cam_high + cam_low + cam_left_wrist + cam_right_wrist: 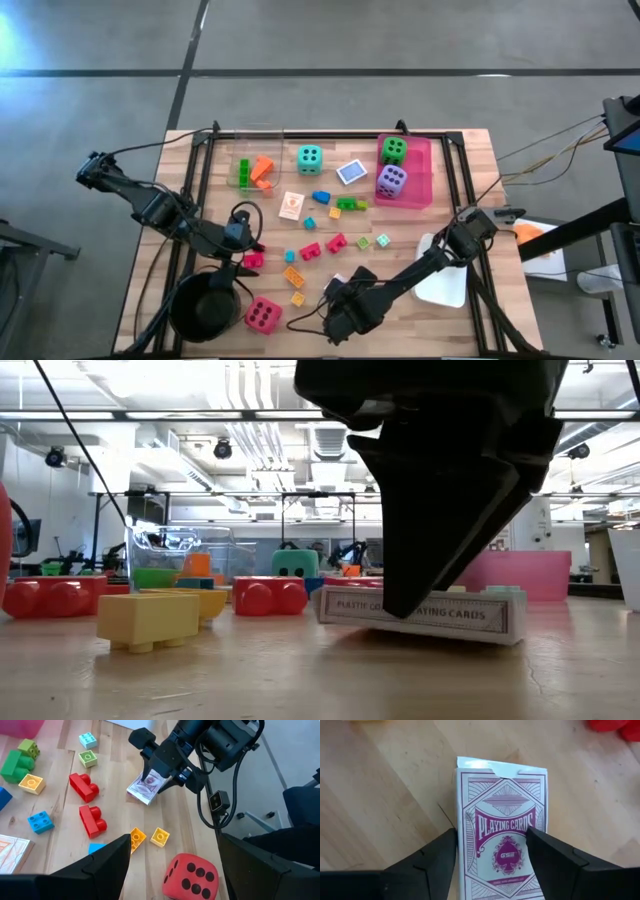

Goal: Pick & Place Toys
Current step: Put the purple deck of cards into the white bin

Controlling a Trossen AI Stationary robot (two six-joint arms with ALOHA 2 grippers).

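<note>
My right gripper (490, 852) stood over the white box of playing cards with a magenta printed back (502, 830), lying flat on the wooden table (470, 160) near its front edge, at about 6 o'clock from the table's middle. My two dark fingers (432, 857) sat on either long side of the box, part open over it; I was not yet pinching it, and in the low view its underside was at the table surface (420, 615).

My left gripper (243, 243) hung at about 8 o'clock, fingers spread with nothing between them, just beside the round black pot (205, 305). The pink-red soft die with black dots (262, 315) lay at 7 o'clock, just right of the pot.

The green soft die (393, 150) and the purple soft die (391, 181) sat inside the pink tray (425, 170) at 2 o'clock. The teal soft die (309, 157) sat at 12 o'clock. Small plastic blocks, red (310, 250), yellow (293, 277) and others, were scattered across the middle. A picture card (291, 205) lay flat at 11 o'clock.
</note>
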